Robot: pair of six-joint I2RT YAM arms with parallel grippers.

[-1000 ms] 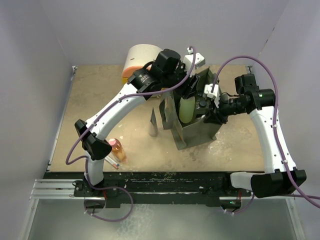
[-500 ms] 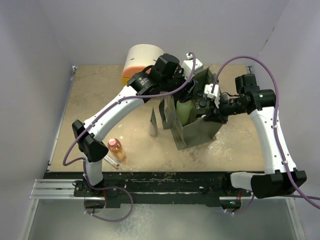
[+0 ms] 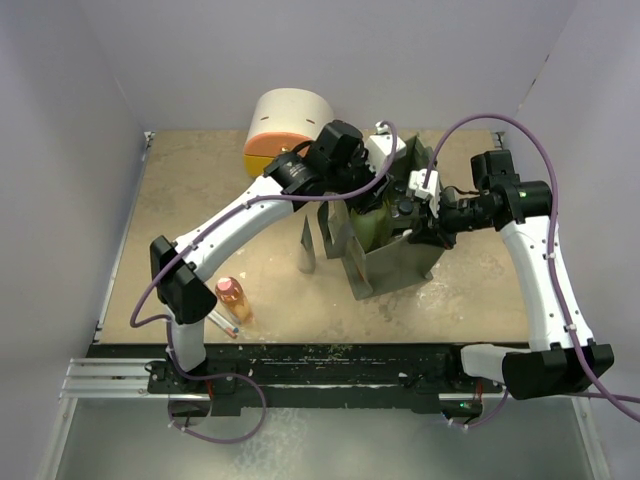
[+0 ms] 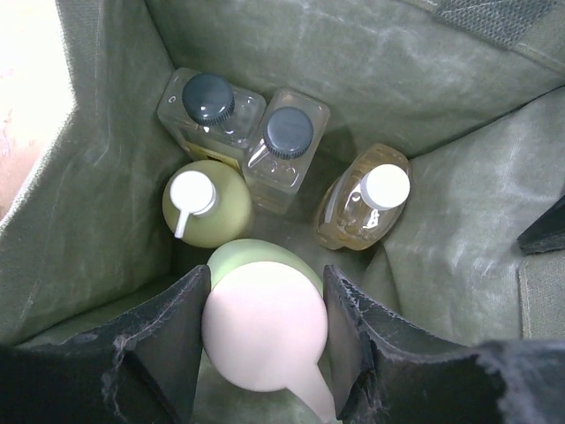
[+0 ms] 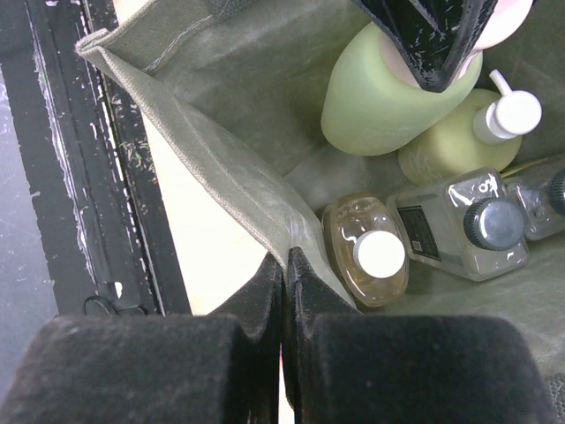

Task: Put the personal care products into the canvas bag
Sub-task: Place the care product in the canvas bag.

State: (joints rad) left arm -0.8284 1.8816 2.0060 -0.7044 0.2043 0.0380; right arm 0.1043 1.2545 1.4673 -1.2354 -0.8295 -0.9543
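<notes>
The olive-green canvas bag (image 3: 395,265) stands open at mid-table. My left gripper (image 4: 265,327) is inside it, shut on the white cap of the green bottle (image 4: 256,252), which hangs upright just above the bag's floor. Below lie two clear square black-capped bottles (image 4: 208,110) (image 4: 284,146), the pale green pump bottle (image 4: 205,201) and an amber white-capped bottle (image 4: 366,205). My right gripper (image 5: 282,265) is shut on the bag's rim (image 5: 203,132) and holds it open. The orange pink-capped bottle (image 3: 232,298) lies on the table at the near left. The slim grey bottle (image 3: 307,248) stands left of the bag.
The round cream, orange and yellow drawer unit (image 3: 283,120) stands at the back, behind my left arm. A thin tube (image 3: 222,325) lies beside the orange bottle. The table's black front edge (image 3: 320,355) runs just behind the arm bases.
My left gripper has sunk deeper into the bag with the green bottle, which now shows less above the rim. The right gripper has closed on the rim.
</notes>
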